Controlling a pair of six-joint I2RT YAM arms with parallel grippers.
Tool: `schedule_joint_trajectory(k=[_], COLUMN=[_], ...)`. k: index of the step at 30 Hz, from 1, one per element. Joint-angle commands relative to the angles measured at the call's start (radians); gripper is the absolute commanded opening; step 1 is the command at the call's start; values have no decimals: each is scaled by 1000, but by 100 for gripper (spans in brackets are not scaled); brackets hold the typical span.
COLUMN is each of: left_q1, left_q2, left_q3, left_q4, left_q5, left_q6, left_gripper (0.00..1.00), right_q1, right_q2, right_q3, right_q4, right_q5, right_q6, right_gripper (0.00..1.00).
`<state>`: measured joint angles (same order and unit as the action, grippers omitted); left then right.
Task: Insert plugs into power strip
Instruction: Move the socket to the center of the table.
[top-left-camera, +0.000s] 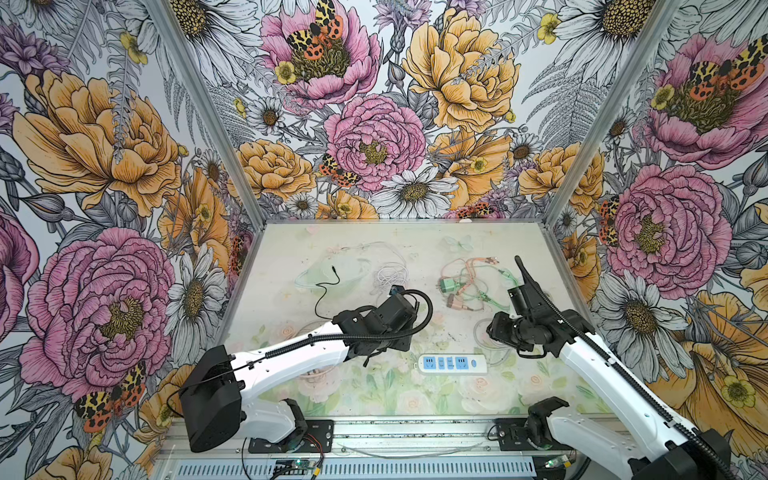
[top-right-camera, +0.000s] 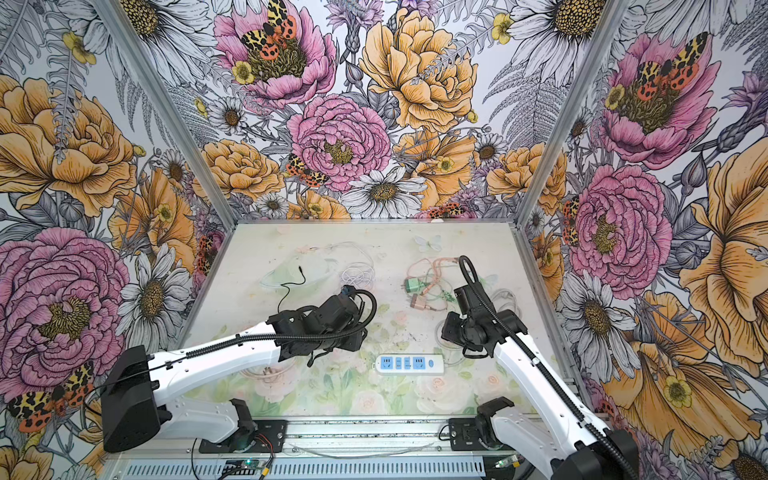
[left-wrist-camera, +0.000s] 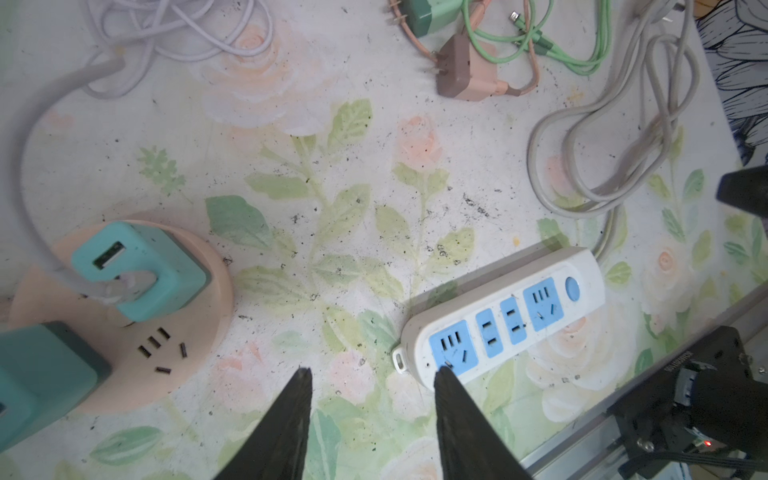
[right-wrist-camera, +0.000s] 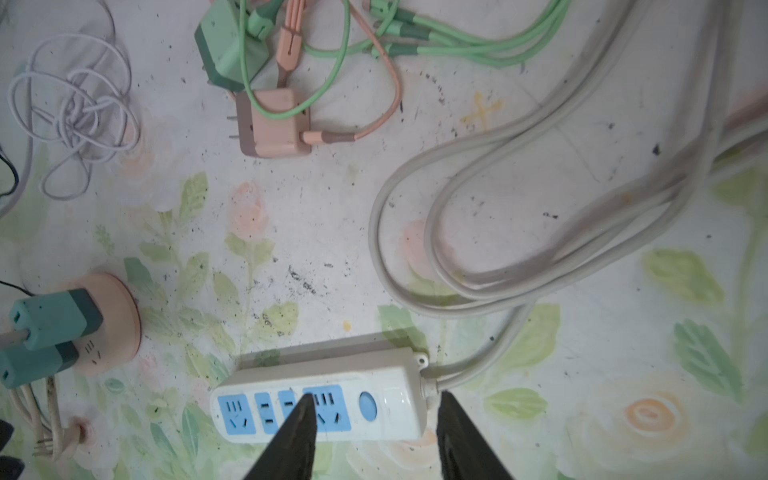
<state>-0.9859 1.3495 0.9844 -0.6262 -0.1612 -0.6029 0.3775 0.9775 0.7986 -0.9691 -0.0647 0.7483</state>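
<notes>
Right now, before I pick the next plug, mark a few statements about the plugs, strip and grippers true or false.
The white power strip has every socket free. True.
Both teal plugs lie loose. False: they stand in the round pink socket.
The green plug and the pink-brown plug lie unplugged. True.
The right gripper holds a plug. False: it is open and empty, like the left gripper.

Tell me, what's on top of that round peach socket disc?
Two teal plugs: the cabled teal plug and the second teal plug, both pushed into the disc. One socket is free. Their prongs are hidden.
</notes>
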Motion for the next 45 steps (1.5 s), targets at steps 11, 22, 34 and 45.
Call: schedule_joint_trajectory(k=[11,22,34,45], left_q1=[3,-7,5,7], left_q2=[1,-3,25,45], left_q3=[46,53,43,44], left_q4=[-10,-27,-27,-26], left_q5=[21,40,57,66], left_q6=[49,79,60,43], left_gripper=[50,50,50,50], right_q1=[298,488,567,539], right_q2=[-93,-212,-187,-12], right_q3=[-27,-94,-214,-288], right_q4=[-122,-226,-174,142], right_q5=[87,153,162,105], right_q6=[219,388,408,353], right_gripper=[37,19,1,0])
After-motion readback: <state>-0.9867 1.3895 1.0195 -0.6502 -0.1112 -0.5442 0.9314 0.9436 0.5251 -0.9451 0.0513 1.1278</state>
